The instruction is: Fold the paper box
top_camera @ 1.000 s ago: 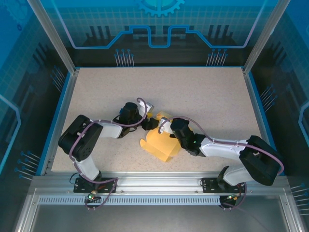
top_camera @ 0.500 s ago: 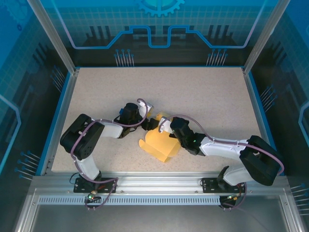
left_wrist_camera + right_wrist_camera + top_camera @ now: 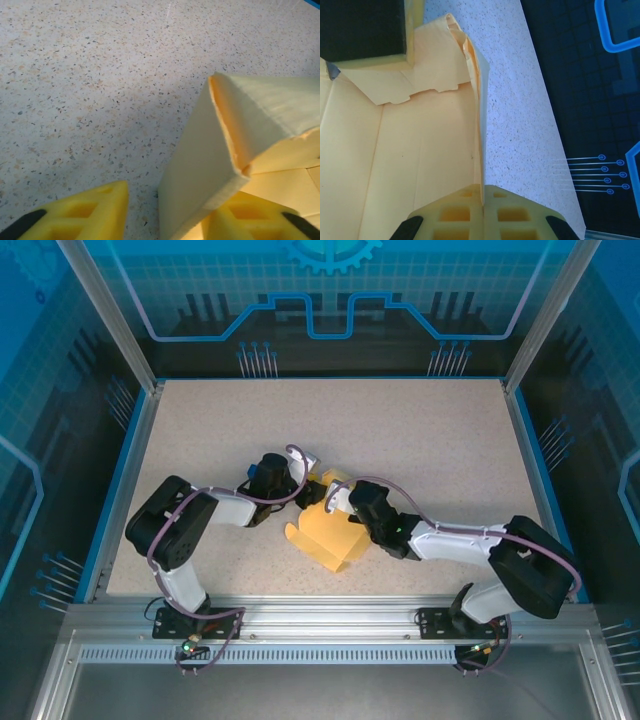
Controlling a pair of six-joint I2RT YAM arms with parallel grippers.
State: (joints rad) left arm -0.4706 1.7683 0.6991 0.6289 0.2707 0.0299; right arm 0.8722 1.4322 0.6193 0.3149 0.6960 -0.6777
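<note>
Since a second ago my left gripper (image 3: 306, 492) has slid in toward the paper box (image 3: 325, 538) and begun narrowing its jaws, while my right arm has nudged the card slightly leftward. The box lies near the middle of the table (image 3: 420, 430), between my two wrists, partly folded: its base is flat and one side wall is raised.

My right gripper (image 3: 482, 194) is clamped shut on the thin edge of that wall. I judge this grip is there to keep the card from sliding or springing flat while the other hand works.

My left gripper (image 3: 175, 195) is not yet closed. In its wrist view the upright corner flap stands between my fingers (image 3: 85, 212), the right one close against the card and the left one clearly apart from it. I straddle the flap this way so that closing will press the crease.

The card looks thin and springy, so an off-centre squeeze could buckle the flap instead of folding it.
</note>
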